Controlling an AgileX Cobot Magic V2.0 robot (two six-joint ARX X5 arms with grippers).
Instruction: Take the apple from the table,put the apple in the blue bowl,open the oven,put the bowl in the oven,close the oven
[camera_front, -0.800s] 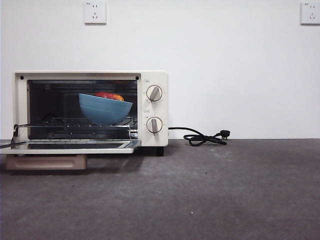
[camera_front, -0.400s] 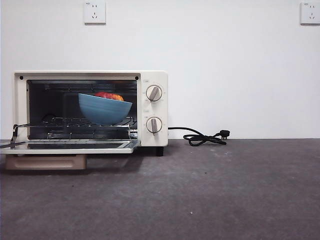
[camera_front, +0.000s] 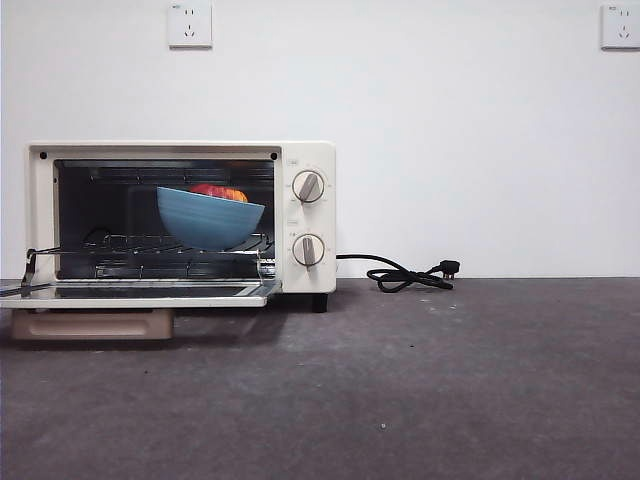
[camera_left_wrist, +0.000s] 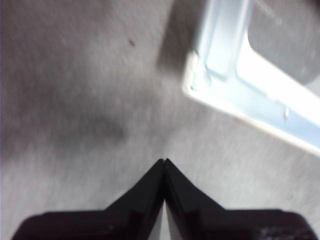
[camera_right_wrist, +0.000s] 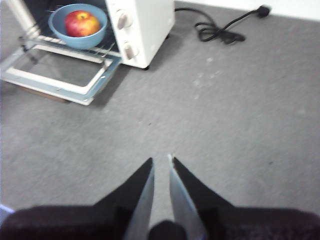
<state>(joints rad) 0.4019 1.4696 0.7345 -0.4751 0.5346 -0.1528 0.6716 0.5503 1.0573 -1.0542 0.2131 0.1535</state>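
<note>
A cream-white toaster oven stands at the left of a dark grey worktop with its door dropped flat and open. On the wire rack inside sits the blue bowl, tilted slightly so that its rim is higher on the left, and the apple rests inside it, its red and yellow top showing just above the rim. Two round knobs line the oven's right panel, one above the other. A black cord trails from the back of the oven and lies coiled on the worktop near the white wall, where two sockets are mounted high up.

Neither arm appears in the front view. The left claw hangs over bare worktop just beside a corner of the open door, its two black jaws pressed together at the tips and holding nothing; that picture is blurred, so how high it hangs is hard to judge. The right claw is well apart from the oven, over open worktop, its jaws parted by a narrow gap and empty. From its wrist camera the bowl and apple show inside the oven.
</note>
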